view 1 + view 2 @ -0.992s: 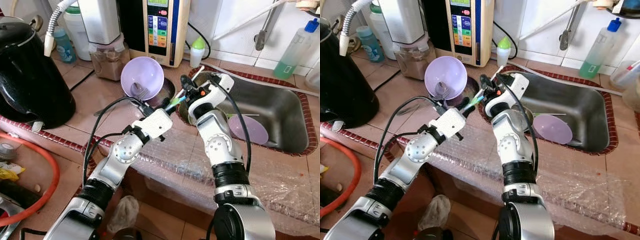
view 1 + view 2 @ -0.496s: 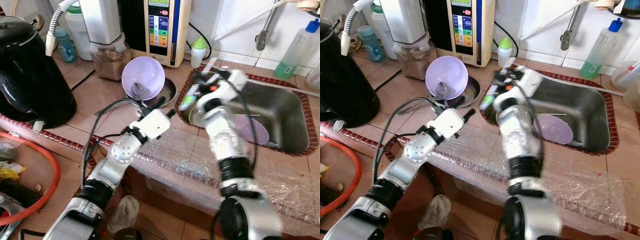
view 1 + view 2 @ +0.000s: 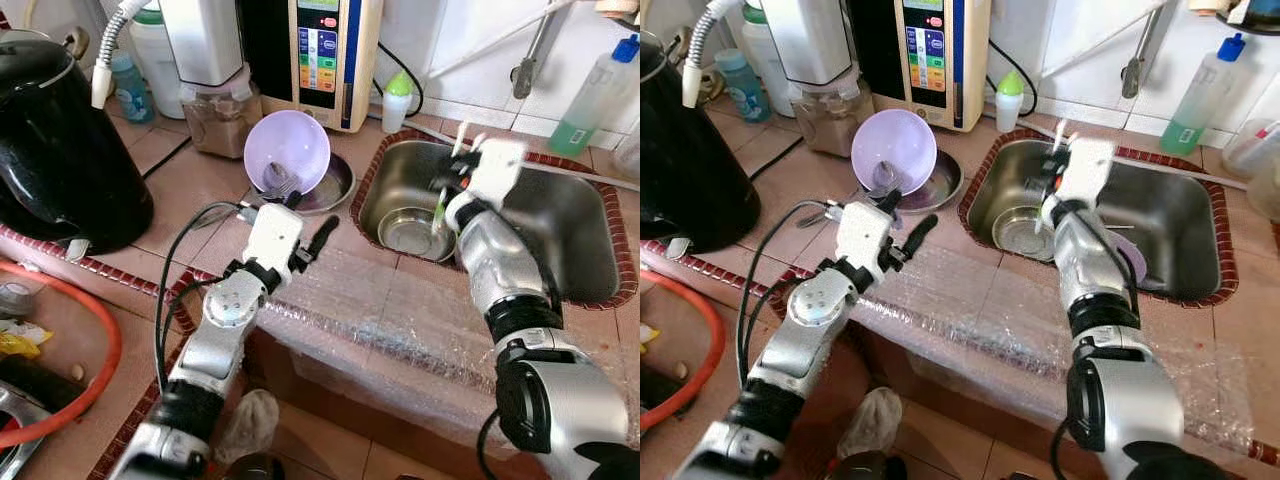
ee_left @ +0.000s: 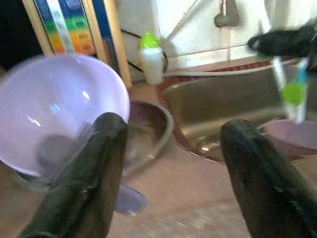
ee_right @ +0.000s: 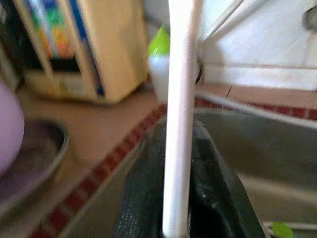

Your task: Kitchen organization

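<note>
The right gripper [image 3: 452, 180] was held over the steel sink [image 3: 580, 215], its fingers clamped on a thin white stick with a green tip [image 3: 440, 207] — upright, above a small metal bowl [image 3: 408, 232] in the basin. The left gripper [image 3: 305, 228] was spread wide and empty, just beside the tilted lilac bowl [image 3: 290, 148] — itself resting in a metal dish [image 3: 335, 185] on the counter.

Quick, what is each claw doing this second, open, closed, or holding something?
Left claw: open, holding nothing, above the counter near the purple bowl.
Right claw: closed on a thin white utensil, over the sink.
</note>
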